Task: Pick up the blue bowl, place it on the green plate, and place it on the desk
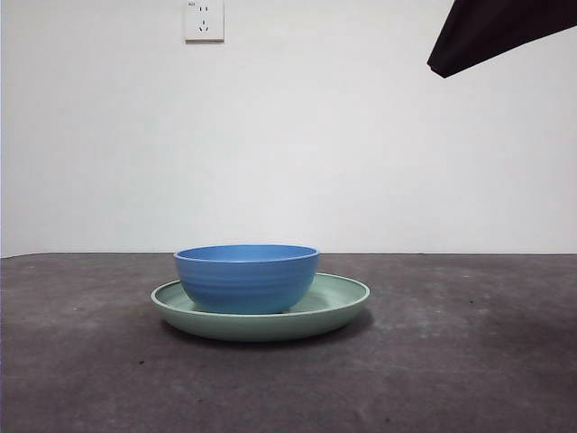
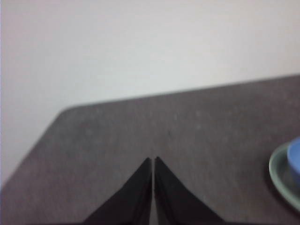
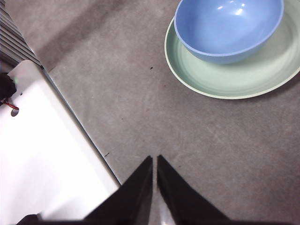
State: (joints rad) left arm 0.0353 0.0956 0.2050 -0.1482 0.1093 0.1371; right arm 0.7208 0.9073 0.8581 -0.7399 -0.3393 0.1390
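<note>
Both grippers have their jaws pressed together and hold nothing: the right gripper [image 3: 154, 159] hangs above bare desk [image 3: 197, 140], the blue bowl [image 3: 228, 28] ahead of its tips, seated off-centre in the green plate [image 3: 234, 79]; the left gripper [image 2: 153, 160] is moving with the plate off to its side. The bowl looks light, rigid and glossy, so likely slippery; pinching its thin rim, one jaw inside and one outside, seems the surest hold.

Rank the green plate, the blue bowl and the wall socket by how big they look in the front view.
1. The green plate, the widest.
2. The blue bowl, narrower than the plate though taller, standing on it.
3. The wall socket, smallest; it is on the far wall, so distance shrinks it.
</note>
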